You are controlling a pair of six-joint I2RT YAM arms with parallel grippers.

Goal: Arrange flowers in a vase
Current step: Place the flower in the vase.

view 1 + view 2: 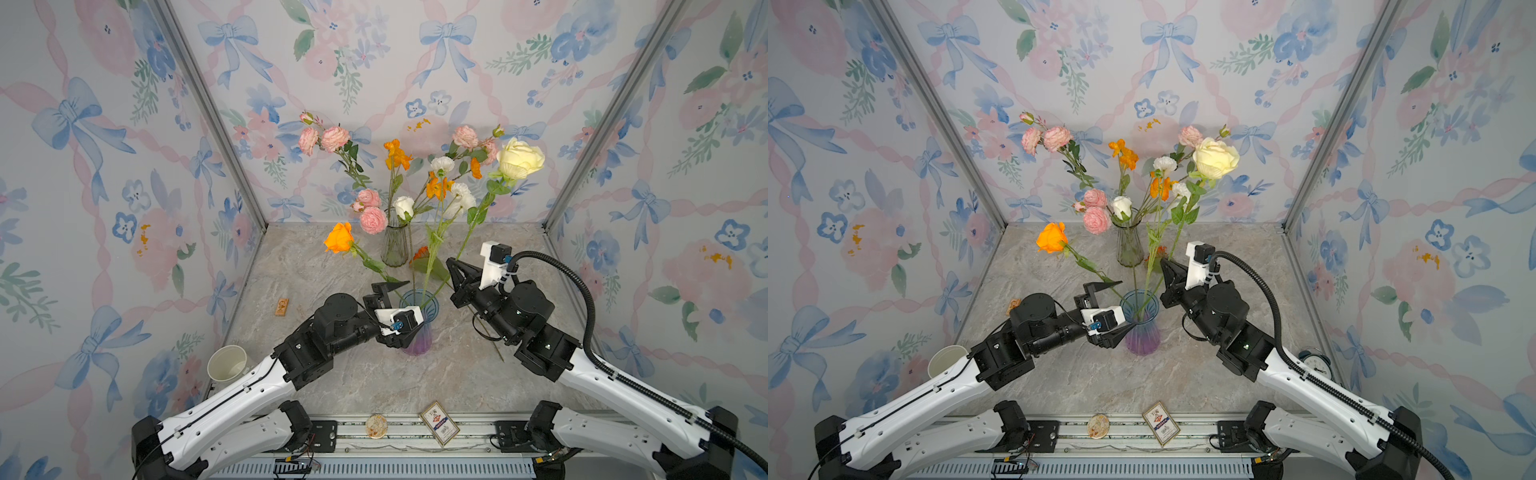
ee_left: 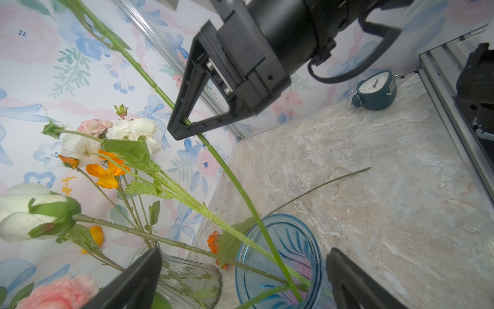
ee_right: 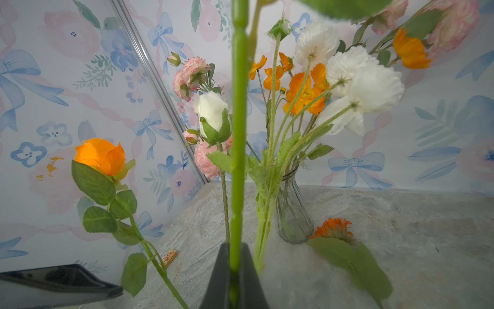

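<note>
A blue and purple vase [image 1: 419, 328] [image 1: 1140, 328] stands mid-table, holding an orange rose [image 1: 338, 237] [image 3: 100, 155] and white and orange blooms [image 1: 451, 189]. My right gripper [image 1: 453, 266] [image 3: 236, 264] is shut on the green stem [image 3: 238, 133] of a cream rose [image 1: 519, 158] [image 1: 1216, 158]. The stem's lower end is inside the blue vase [image 2: 280, 256]. My left gripper [image 1: 1127, 305] [image 2: 244, 252] is open, one finger on each side of that vase's mouth. A clear glass vase [image 1: 395, 245] behind holds pink and white flowers [image 1: 372, 218].
An orange flower head [image 1: 420, 252] [image 3: 331, 227] lies beside the clear vase, and a bare stem [image 1: 490, 336] [image 2: 320, 187] lies under the right arm. Around the edges are a paper cup [image 1: 226, 363], a wooden block [image 1: 281, 306], a clock [image 1: 1316, 363], a card pack [image 1: 439, 423] and a round disc [image 1: 376, 425].
</note>
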